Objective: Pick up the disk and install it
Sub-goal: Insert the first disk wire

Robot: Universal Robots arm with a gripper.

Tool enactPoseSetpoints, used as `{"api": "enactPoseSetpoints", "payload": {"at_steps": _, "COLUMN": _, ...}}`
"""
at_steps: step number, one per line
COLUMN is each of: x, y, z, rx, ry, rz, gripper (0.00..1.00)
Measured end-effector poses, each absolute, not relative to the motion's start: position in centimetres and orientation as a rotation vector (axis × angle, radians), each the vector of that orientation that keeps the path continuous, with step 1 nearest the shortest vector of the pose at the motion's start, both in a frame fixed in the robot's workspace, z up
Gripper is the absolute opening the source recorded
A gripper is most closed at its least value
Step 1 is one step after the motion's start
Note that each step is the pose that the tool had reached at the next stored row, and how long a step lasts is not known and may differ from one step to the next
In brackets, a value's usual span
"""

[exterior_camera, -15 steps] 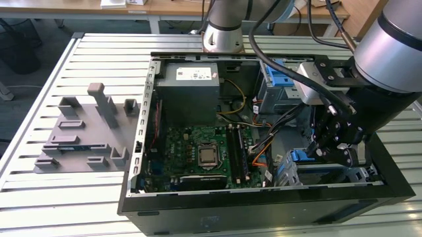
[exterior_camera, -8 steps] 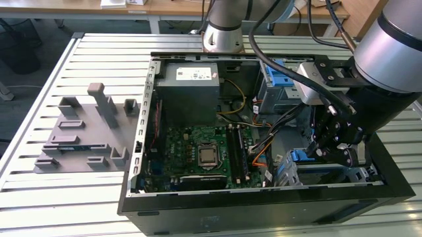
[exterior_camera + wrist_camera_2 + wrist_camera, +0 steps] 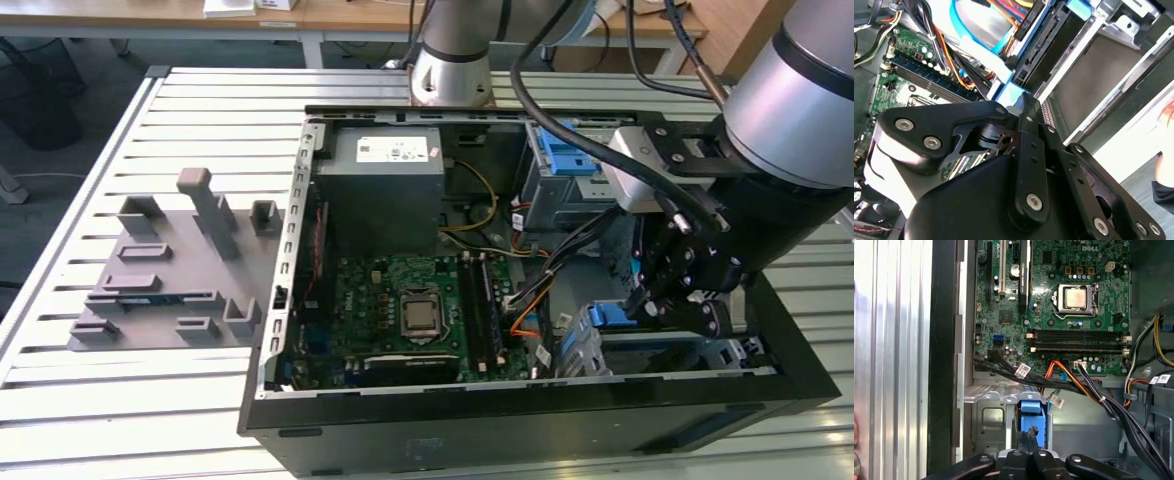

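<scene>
While the disk (image 3: 1031,416) is mostly hidden, I take the blue-framed edge standing in the metal drive bay (image 3: 991,417) to be it, directly ahead of the gripper (image 3: 1031,437) tip and touching it or nearly so. In the exterior view the same blue piece (image 3: 611,316) sits just beside the gripper (image 3: 667,300), low inside the open computer case (image 3: 534,425).

Progress, my judgement: pick-up is done and the disk is already down in its bay. Whether it is fully seated I cannot tell.

Gripper state: I cannot tell if it is clamped on the blue frame or released; its tip (image 3: 1024,102) is pushed in close against the bay.

Beyond the gripper, a cable bundle (image 3: 1079,385) crosses, then the motherboard (image 3: 1064,315).
</scene>
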State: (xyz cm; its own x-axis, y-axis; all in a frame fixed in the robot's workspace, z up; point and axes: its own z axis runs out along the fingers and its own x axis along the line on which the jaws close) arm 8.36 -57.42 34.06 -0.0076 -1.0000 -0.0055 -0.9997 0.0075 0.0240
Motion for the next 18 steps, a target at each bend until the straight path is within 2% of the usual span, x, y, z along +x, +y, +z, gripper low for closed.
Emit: {"api": "enactPoseSetpoints", "payload": {"at_steps": 18, "x": 9.2, "y": -57.4, "z": 35.4, "rx": 2.204, "ry": -2.221, "rz": -0.032, "gripper": 0.11}}
